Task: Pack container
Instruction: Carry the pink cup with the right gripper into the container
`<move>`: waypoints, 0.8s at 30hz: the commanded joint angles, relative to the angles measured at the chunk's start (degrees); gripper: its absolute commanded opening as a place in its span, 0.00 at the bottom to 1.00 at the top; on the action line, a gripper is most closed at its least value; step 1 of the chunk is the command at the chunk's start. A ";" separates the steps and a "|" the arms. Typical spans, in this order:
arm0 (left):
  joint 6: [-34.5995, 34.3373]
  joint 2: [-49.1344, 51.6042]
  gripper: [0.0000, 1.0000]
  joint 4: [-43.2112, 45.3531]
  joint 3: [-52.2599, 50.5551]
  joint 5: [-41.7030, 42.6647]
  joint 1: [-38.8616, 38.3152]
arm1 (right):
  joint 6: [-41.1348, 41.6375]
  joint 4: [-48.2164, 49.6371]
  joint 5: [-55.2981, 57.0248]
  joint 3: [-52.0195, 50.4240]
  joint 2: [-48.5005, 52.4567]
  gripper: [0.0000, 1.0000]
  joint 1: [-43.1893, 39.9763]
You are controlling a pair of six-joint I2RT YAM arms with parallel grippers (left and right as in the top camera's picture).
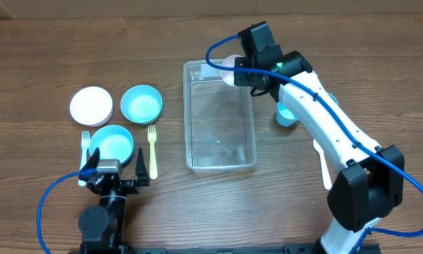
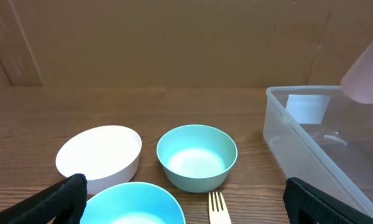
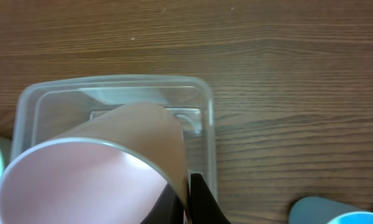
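Note:
The clear plastic container (image 1: pixel 220 116) lies in the middle of the table, empty; it also shows in the left wrist view (image 2: pixel 311 143) and the right wrist view (image 3: pixel 50 99). My right gripper (image 1: pixel 248 67) is shut on the rim of a pink cup (image 1: pixel 229 69) and holds it above the container's far right corner. In the right wrist view the pink cup (image 3: pixel 99 168) fills the lower left, pinched between my fingers (image 3: pixel 188 199). My left gripper (image 1: pixel 111 171) is open and empty at the near left, its fingers (image 2: pixel 186 199) wide apart on the near side of the bowls.
A white bowl (image 1: pixel 91 105), a teal bowl (image 1: pixel 141 103) and a blue bowl (image 1: pixel 113 142) sit left of the container. A yellow fork (image 1: pixel 152 149) lies beside them, a white fork (image 1: pixel 85 144) at the far left. A blue cup (image 1: pixel 287 115) and a white utensil (image 1: pixel 323 164) are right.

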 commanded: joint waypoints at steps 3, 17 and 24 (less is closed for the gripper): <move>1.07 -0.44 1.00 0.17 -0.31 0.61 0.35 | 2.89 -1.60 -3.56 1.99 0.79 0.04 0.55; 1.07 -0.44 1.00 0.17 -0.31 0.61 0.35 | 2.62 2.01 0.02 1.99 10.54 0.04 4.70; 1.07 -0.44 1.00 0.17 -0.31 0.61 0.35 | 2.64 1.57 0.39 1.97 11.04 0.04 4.44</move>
